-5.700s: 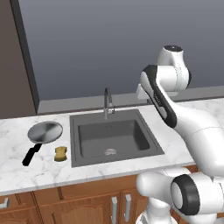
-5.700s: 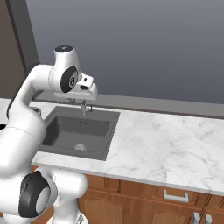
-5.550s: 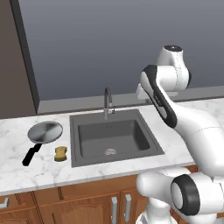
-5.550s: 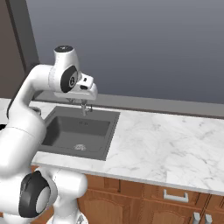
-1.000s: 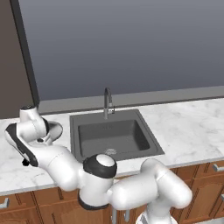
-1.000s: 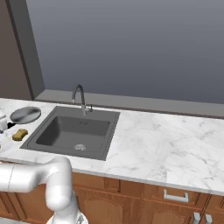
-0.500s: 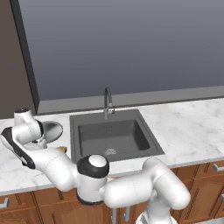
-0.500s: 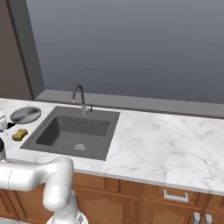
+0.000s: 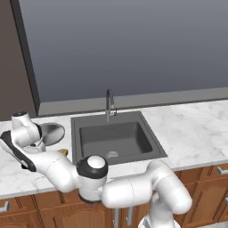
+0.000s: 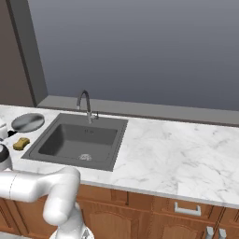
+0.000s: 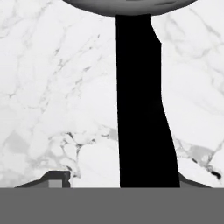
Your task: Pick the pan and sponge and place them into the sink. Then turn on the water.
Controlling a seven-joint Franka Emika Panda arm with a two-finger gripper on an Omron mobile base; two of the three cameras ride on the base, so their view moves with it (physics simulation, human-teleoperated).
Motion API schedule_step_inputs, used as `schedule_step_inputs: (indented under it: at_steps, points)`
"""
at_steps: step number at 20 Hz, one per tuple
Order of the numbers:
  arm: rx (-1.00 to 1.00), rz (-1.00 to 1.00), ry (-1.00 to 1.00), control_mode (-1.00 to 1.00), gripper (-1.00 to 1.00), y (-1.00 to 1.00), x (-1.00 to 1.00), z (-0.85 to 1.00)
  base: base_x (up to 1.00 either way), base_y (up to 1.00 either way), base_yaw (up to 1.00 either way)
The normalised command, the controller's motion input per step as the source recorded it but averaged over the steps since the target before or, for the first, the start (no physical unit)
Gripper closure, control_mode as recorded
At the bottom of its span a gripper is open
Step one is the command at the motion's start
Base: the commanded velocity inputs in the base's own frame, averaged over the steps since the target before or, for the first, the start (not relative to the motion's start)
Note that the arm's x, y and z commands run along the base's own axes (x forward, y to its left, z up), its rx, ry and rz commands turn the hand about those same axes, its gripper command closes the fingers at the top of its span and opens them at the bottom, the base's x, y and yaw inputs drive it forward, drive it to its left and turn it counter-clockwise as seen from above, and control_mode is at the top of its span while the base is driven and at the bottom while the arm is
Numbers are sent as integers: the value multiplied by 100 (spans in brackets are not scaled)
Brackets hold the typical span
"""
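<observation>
The pan (image 9: 51, 132) lies on the marble counter left of the sink (image 9: 89, 121), and it is also in the right base view as the pan (image 10: 28, 122). Its black handle (image 11: 141, 109) runs straight up the hand view to the pan's rim (image 11: 127, 5). My gripper (image 11: 122, 179) straddles that handle low over the counter. The left fingertip (image 11: 56, 177) stands clear of the handle, so the jaws are open and nothing is held. My white wrist (image 9: 24, 130) hides most of the handle in the left base view. The yellow sponge (image 10: 21, 143) lies in front of the pan, half hidden as the sponge (image 9: 64, 152) behind my arm.
A gooseneck faucet (image 9: 109, 102) rises behind the sink; no water runs. My arm curls low along the counter's front edge (image 9: 53, 169). The marble counter (image 10: 177, 149) stretches right of the sink, with a grey wall behind it.
Since the oldest frames the arm has swung from above the sink to the pan. Over the last second the hand has sunk slightly left and down.
</observation>
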Motion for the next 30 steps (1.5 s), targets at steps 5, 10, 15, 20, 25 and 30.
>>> schedule_step_inputs:
  at_steps: [5, 10, 15, 20, 25, 30]
  points:
    - [9, 0, -2, -100, 100, -24, -31, 27, 0, 0, 0]
    - [15, -8, 0, -100, 100, -52, -74, 98, 0, 0, 0]
    - [9, -15, 0, -100, 100, -85, -99, 70, 0, 0, 0]
    - [1, -15, 0, -100, 100, -100, -98, 30, 0, 0, 0]
    - [-2, -9, 0, -100, 100, -100, -57, 38, 0, 0, 0]
    - [0, -3, 2, -100, 100, -94, -13, 32, 0, 0, 0]
